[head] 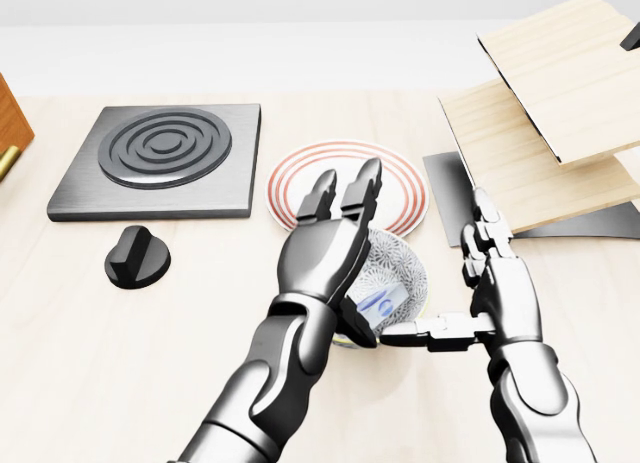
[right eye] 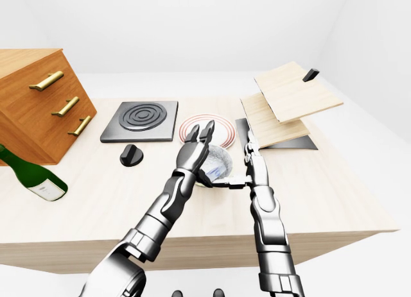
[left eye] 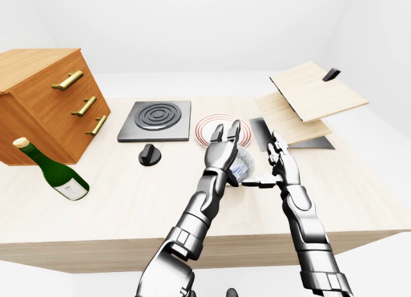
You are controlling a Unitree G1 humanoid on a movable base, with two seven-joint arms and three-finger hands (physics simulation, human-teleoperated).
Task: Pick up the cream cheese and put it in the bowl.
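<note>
A small blue-and-white patterned bowl (head: 400, 268) stands on the light wooden table, just below a red-ringed plate in the head view. The cream cheese (head: 383, 303), a small pale box with a blue label, lies inside the bowl near its lower right wall. My left hand (head: 350, 243) is open, its fingers pointing up over the bowl's left rim and its thumb low beside the cream cheese. My right hand (head: 445, 273) is open at the bowl's right side, fingers upright, thumb stretched left to the bowl's lower rim. The left hand hides part of the bowl.
The red-ringed plate (head: 400, 183) lies above the bowl. A black burner plate (head: 160, 158) and a black knob (head: 137, 258) are at the left. A wine bottle (left eye: 54, 172) and a wooden drawer cabinet (left eye: 45, 104) are far left. Tilted wooden boards (head: 550, 113) over a dark tray (head: 600, 223) stand at the right.
</note>
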